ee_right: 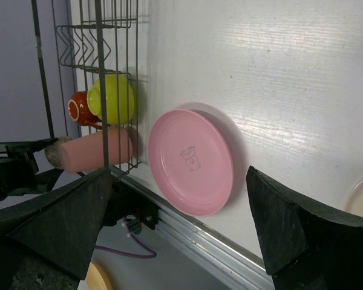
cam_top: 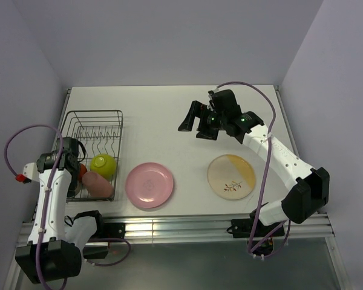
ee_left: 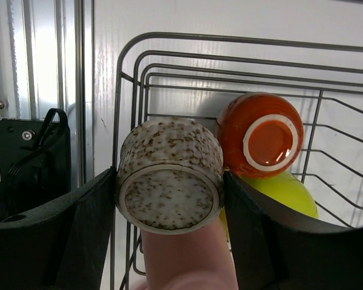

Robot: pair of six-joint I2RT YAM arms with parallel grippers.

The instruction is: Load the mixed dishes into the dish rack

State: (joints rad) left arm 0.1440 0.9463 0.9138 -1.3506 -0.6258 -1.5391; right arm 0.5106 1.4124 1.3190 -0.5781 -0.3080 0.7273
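The left hand [ee_left: 169, 208] pinches the small grey-tan cup [ee_left: 168, 160], round speckled stoneware with its base toward the wrist, at the 7 o'clock corner of the dish rack [cam_top: 97, 133]. Bare wire prongs lie toward 12 o'clock, along the rack's long axis. The glossy dark red-orange mug [ee_left: 263, 136], lime-green bowl [cam_top: 103, 164] and salmon-pink cup [cam_top: 98, 184] sit at the held cup's 2 o'clock. On the counter [cam_top: 169, 109], the smooth pink plate [cam_top: 149, 185] lies flat at the rack's 3 o'clock, with the cream-and-orange plate [cam_top: 231, 175] beyond it. The right hand [cam_top: 198, 124], spread wide, hovers at that plate's 11 o'clock.

From my feed: the white worktop [cam_top: 169, 115] carries the dish rack [cam_top: 95, 112] along its left edge, the pink plate [cam_top: 149, 185] flat just beside it, and the cream-and-orange plate [cam_top: 231, 176] further right, apart.
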